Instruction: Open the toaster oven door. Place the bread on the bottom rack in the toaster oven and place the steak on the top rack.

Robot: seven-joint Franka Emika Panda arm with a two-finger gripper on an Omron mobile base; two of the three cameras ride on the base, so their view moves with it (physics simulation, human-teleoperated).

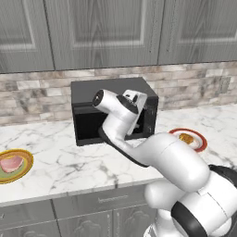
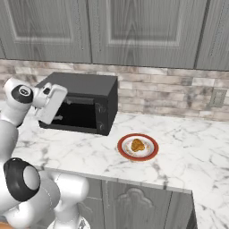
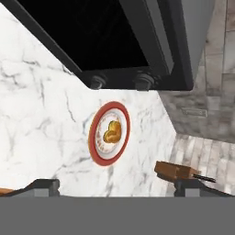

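The toaster oven (image 2: 80, 105) sits far back on the worktop (image 2: 188, 147), its door still shut; the end effector (image 3: 119, 186), fingers spread and holding nothing, hangs at its front; swinging toward the bread (image 2: 137, 145) on the red-rimmed plate (image 2: 152, 155), right, it could clip the oven; the steak (image 1: 11, 163) lies far left.

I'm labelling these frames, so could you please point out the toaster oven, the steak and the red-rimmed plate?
toaster oven (image 2: 82, 83): right base view, on its flat black top.
steak (image 1: 11, 163): left base view, middle of the pink slab.
red-rimmed plate (image 2: 152, 154): right base view, on its red rim.
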